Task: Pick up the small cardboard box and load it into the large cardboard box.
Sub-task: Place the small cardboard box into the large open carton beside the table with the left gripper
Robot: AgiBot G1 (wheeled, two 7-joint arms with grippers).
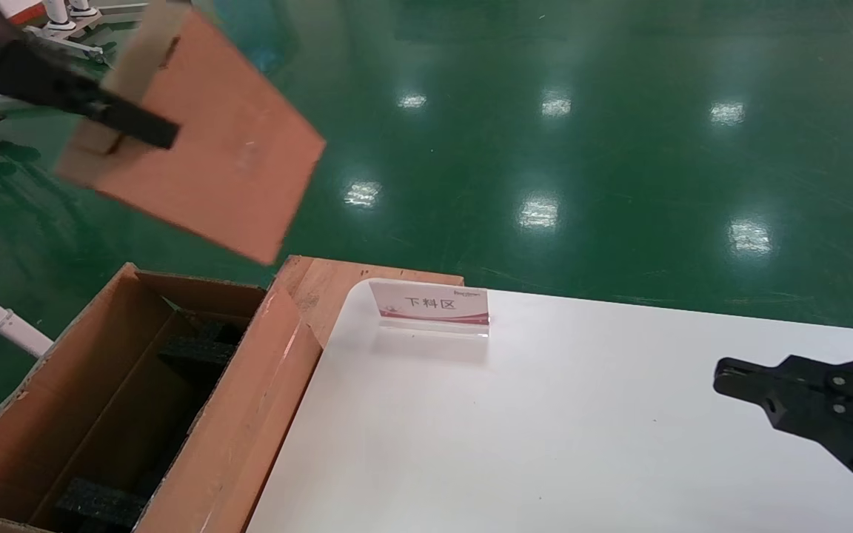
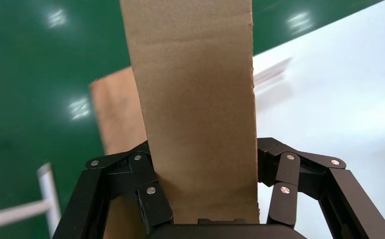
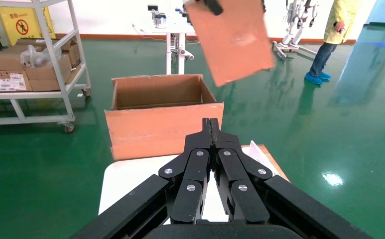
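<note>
My left gripper (image 1: 141, 129) is shut on the small cardboard box (image 1: 204, 148), a plain brown carton held tilted in the air at the upper left, above and beyond the large cardboard box (image 1: 241, 414). In the left wrist view the small box (image 2: 200, 114) fills the gap between the fingers (image 2: 153, 191). The large cardboard box stands open beside the table's left end, with black foam blocks (image 1: 197, 348) inside. It also shows in the right wrist view (image 3: 163, 127), with the small box (image 3: 232, 37) above it. My right gripper (image 1: 723, 374) is shut and empty over the table's right side.
A white table (image 1: 582, 444) carries a small sign stand (image 1: 434, 305) near its far left corner. A wooden board (image 1: 323, 285) lies between table and carton. A shelf cart (image 3: 31, 59) with boxes and a person (image 3: 329, 40) stand far off on the green floor.
</note>
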